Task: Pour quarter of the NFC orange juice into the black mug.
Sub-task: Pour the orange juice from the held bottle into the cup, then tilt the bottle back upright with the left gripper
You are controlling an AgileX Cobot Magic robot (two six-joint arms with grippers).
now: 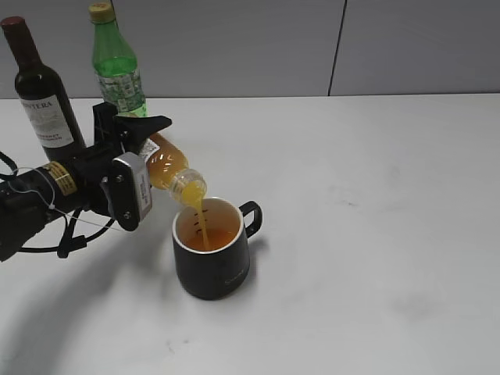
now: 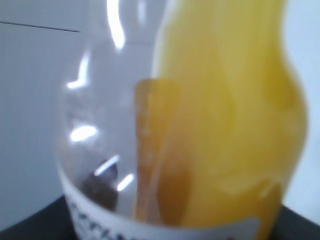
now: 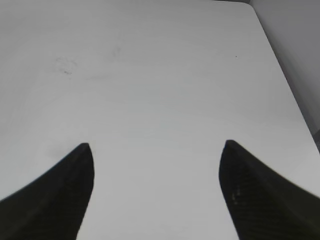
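Observation:
My left gripper (image 1: 144, 152) is shut on the NFC orange juice (image 1: 170, 168), a small clear bottle tilted neck-down to the right. A thin stream of orange liquid runs from its open neck into the black mug (image 1: 212, 269), which stands upright on the white table with its handle to the right and orange liquid inside. In the left wrist view the bottle (image 2: 225, 115) fills the frame, blurred, with its white label at the bottom. My right gripper (image 3: 157, 150) is open and empty above bare table; it does not show in the exterior view.
A dark wine bottle (image 1: 43, 98) and a green plastic bottle with a yellow cap (image 1: 117, 66) stand at the back left, just behind my left arm. The white table (image 1: 375, 234) stretches to the right, with a grey wall behind.

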